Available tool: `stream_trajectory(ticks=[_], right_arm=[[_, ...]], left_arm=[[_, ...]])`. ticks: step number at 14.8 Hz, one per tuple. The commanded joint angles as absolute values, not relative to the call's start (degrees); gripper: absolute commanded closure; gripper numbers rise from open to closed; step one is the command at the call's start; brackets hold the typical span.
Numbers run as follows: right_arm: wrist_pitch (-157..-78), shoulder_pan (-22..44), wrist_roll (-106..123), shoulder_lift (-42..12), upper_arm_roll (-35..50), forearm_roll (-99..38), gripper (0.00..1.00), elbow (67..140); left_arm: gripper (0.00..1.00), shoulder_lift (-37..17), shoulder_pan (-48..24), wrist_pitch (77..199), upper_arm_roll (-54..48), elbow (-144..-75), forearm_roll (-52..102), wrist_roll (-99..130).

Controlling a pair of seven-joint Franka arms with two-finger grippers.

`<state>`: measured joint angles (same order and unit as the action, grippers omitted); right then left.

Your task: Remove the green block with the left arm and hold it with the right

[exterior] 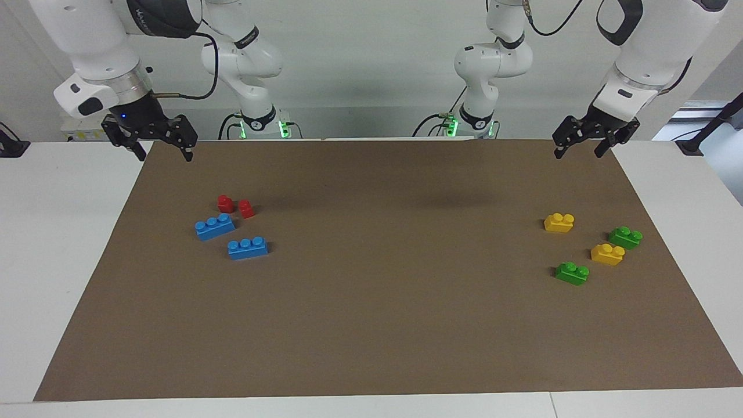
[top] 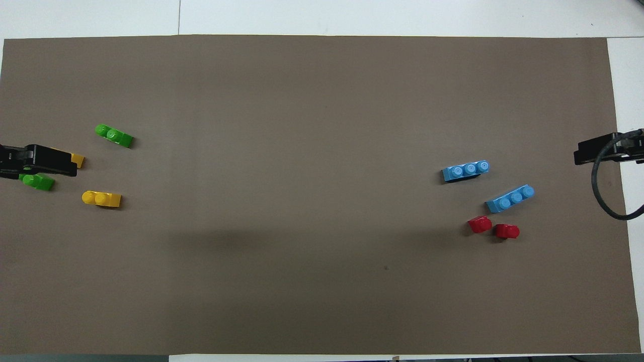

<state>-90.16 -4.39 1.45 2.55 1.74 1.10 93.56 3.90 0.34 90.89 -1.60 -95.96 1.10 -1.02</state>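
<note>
In the facing view the left gripper hangs open and empty up over the mat's edge by the robots, the two green blocks well below it – in the overhead view it covers part of one green block, while the right gripper waits open.

From above, you see the left gripper partly covering one yellow brick and one green block.

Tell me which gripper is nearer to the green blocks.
Left. The left gripper hangs at the green blocks' end of the mat; the right gripper waits at the other end, by the blue bricks.
</note>
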Motion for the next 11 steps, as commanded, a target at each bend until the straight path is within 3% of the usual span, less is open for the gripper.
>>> stream_trajectory(ticks=[1, 11], right_arm=[[-88.4, -5.1, 0.2, 2.5, 2.1, -1.6, 0.00, 93.1], [-88.4, -4.8, -1.3, 2.5, 2.1, -1.4, 0.00, 93.0]], left_arm=[[0.00, 5.3, 0.1, 90.2, -1.5, -97.0, 0.1, -1.7], [0.00, 5.3, 0.1, 90.2, -1.5, -96.9, 0.1, -1.7]])
